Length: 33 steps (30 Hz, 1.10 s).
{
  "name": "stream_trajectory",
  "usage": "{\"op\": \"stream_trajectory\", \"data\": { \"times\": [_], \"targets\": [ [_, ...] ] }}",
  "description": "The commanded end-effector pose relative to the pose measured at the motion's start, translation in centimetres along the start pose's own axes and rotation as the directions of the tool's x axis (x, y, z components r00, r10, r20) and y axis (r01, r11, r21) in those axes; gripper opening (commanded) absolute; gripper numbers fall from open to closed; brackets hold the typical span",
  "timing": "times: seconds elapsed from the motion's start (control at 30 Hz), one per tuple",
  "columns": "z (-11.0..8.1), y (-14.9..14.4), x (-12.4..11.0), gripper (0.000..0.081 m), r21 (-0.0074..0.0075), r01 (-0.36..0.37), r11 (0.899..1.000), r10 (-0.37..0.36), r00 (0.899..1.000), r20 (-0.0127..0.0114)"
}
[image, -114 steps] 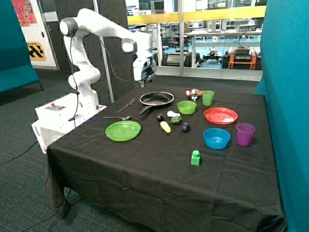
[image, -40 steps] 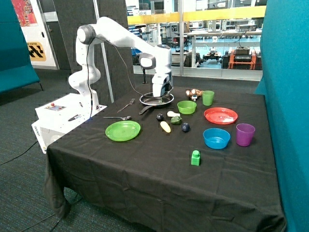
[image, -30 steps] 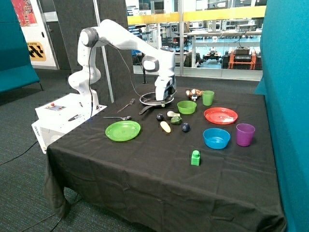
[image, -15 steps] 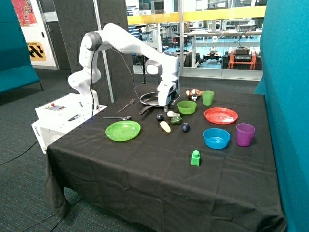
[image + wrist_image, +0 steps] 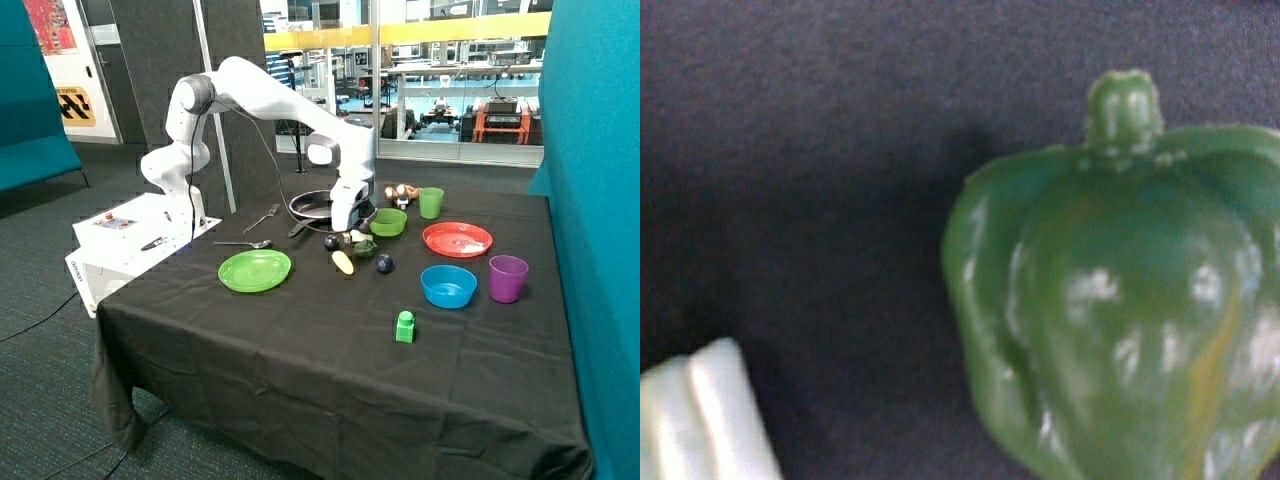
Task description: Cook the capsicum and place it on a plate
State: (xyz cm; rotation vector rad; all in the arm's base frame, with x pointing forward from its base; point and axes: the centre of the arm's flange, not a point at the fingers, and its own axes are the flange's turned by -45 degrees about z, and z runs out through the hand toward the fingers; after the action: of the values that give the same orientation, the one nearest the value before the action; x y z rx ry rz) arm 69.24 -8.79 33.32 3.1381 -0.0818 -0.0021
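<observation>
Down low, the claw (image 5: pixel 349 238) hangs just beside the capsicum (image 5: pixel 1120 300) — its grip can't be told.

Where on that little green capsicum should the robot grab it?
Probably from above, across the lumpy body of the capsicum, not the small stem. It lies on its side on the tablecloth, and the gripper is just over it.

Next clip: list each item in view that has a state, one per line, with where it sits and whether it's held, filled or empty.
capsicum: lying on the black cloth, not held
gripper: low over the capsicum, holding nothing
frying pan: on the table, nothing visible in it
green plate: empty
red plate: empty
blue bowl: empty as far as visible
yellow piece: lying loose on the cloth
</observation>
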Motion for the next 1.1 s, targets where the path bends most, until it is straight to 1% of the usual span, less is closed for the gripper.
{"op": "stream_trajectory", "data": {
  "times": [0.0,0.2,0.27,0.37,0.57,0.63,0.7,0.8,0.83,0.9,1.07],
  "targets": [
    [1.4,0.6,0.5,0.0672,0.0025,0.004,1.000,-0.004,1.000,-0.0013],
    [2.3,0.4,0.3,0.0693,0.0025,0.006,1.000,-0.006,1.000,-0.0013],
    [2.4,0.4,0.4,0.0669,0.0025,0.008,1.000,-0.008,1.000,-0.0013],
    [2.5,0.2,0.6,0.0660,0.0024,0.014,1.000,-0.014,1.000,-0.0013],
    [2.3,-0.3,1.2,0.0680,0.0024,0.031,1.000,-0.031,1.000,-0.0013],
    [2.1,-0.5,1.4,0.0673,0.0024,0.040,0.999,-0.040,0.999,-0.0014],
    [2.2,-0.9,1.7,0.0647,0.0024,0.046,0.999,-0.046,0.999,-0.0014],
    [2.6,-1.3,1.9,0.0654,0.0024,0.047,0.999,-0.047,0.999,-0.0014],
    [2.7,-1.4,1.9,0.0642,0.0024,0.047,0.999,-0.047,0.999,-0.0014],
    [3.1,-1.5,1.9,0.0654,0.0024,0.047,0.999,-0.047,0.999,-0.0014],
    [3.6,-1.8,1.9,0.0632,0.0024,0.047,0.999,-0.047,0.999,-0.0014]
  ]
}}
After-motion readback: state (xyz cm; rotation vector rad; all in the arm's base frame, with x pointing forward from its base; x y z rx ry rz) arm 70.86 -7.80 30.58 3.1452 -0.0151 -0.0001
